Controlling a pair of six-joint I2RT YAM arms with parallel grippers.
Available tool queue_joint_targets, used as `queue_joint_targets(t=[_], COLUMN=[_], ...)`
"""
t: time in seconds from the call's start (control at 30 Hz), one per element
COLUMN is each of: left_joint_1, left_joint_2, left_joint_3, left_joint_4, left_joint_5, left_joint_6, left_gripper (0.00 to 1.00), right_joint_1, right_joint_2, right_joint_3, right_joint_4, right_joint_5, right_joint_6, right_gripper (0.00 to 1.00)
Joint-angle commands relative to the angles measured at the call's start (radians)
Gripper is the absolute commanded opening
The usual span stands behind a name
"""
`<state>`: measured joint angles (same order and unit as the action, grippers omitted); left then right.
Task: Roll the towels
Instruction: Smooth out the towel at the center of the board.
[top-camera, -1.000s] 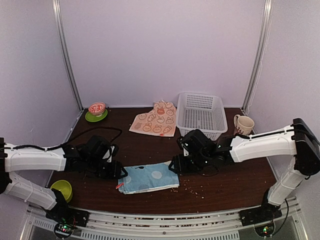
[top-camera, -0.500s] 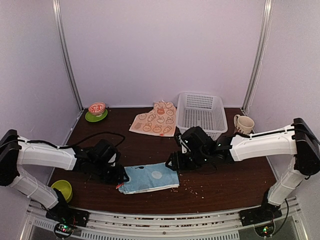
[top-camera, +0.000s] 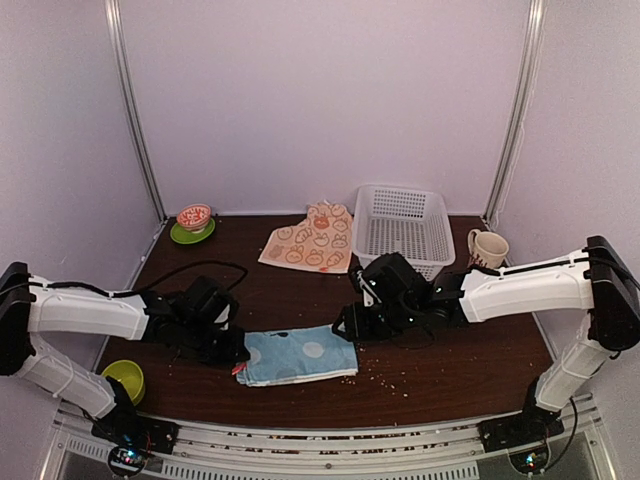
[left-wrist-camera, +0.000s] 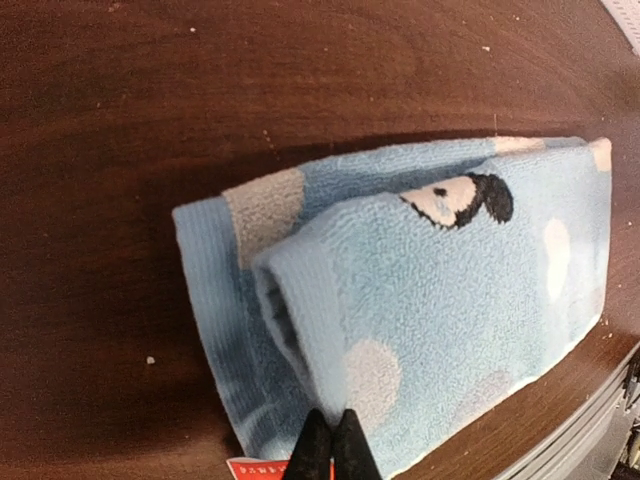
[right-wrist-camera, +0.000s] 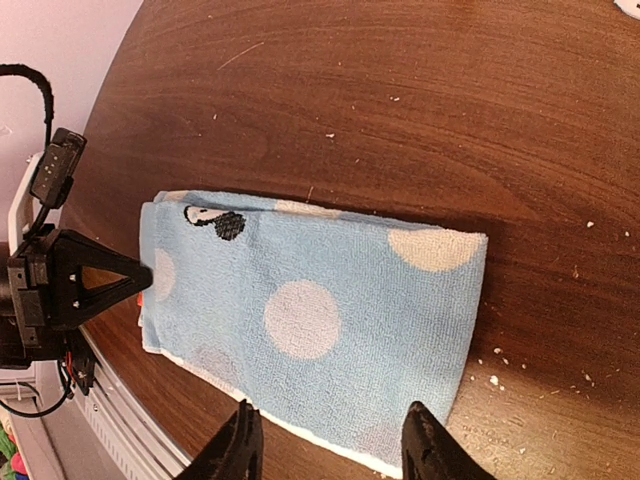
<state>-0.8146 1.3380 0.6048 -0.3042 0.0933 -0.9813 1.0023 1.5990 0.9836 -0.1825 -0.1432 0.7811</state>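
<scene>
The light blue towel (top-camera: 298, 357) lies folded on the bench (top-camera: 455, 372) between the two arms, near the front edge. The left gripper (left-wrist-camera: 333, 447) has its fingers pressed together at the towel's left end; whether cloth is pinched between them cannot be told. The right gripper (right-wrist-camera: 330, 445) hangs over the towel's right end with its fingers apart and nothing between them. The cream towel (top-camera: 312, 240) lies spread out farther back, just beside a white basket (top-camera: 402, 228).
</scene>
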Motion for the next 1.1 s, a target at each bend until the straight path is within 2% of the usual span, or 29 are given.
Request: queue_joint_targets(t=[0.0,0.33,0.53,0.77,1.07], left_joint_1=[0.000,0.000,-0.001,0.016,0.031], left_joint_2=[-0.016,-0.080,-0.070,-0.051,-0.028], left_joint_3=[0.034,0.134,0.132,0.121,0.105], left_joint_4=[-0.017,-0.167,-0.186,-0.209,-0.196], left_joint_5=[-0.023,-0.087,-0.093,-0.130,-0.141], left_joint_6=[0.022,0.061,0.065,0.088,0.112], left_gripper=[0.00,0.00,0.00,0.00,0.00], right_joint_1=[0.000,-0.002,-0.001,-0.015,-0.026], right_joint_2=[-0.013,-0.025,-0.010,0.046,0.153], right_joint_3=[0.000,-0.014,-0.017,-0.029,-0.011], right_joint_4=[0.021,0.018,0.024,0.016,0.100], right_joint_5=[-0.001,0.011,-0.001,-0.004,-0.093], right_joint_6=[-0.008,-0.015,-0.012,0.060,0.156], right_gripper=[0.48,0.46,0.46,0.50,0.59])
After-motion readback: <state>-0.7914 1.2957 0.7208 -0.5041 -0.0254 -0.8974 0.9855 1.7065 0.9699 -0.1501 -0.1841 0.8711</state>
